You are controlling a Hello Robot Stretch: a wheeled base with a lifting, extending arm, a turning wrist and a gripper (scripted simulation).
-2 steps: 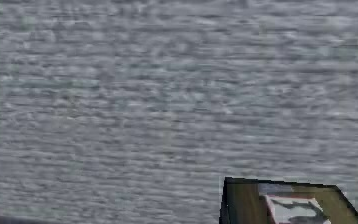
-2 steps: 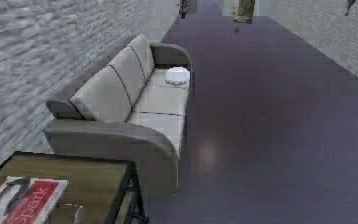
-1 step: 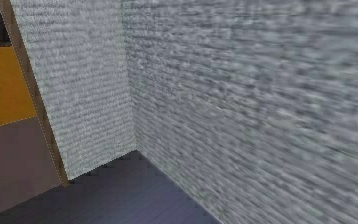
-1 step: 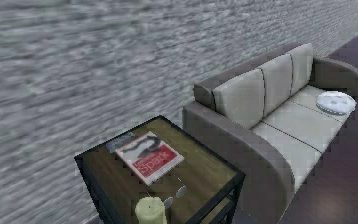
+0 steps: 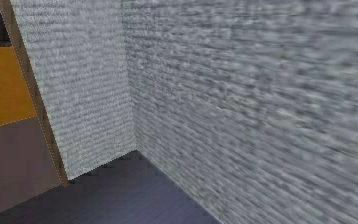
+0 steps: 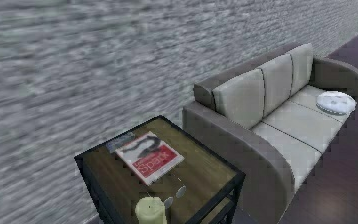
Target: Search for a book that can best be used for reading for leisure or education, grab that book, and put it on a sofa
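Observation:
A red and white book (image 6: 151, 157) lies flat on a small dark-framed wooden side table (image 6: 212, 180) in the arm side view's lower middle. To the right of the table stands a grey-brown sofa (image 6: 277, 100) with pale cushions, its back against a grey brick wall.
A pale candle (image 6: 150, 211) stands at the table's near edge, and small grey objects (image 6: 177, 190) lie beside the book. A round white thing (image 6: 335, 101) rests on the sofa's far seat. In the forward view, a grey brick corner (image 5: 132, 90) stands close ahead, with a doorway (image 5: 9, 90) at the left.

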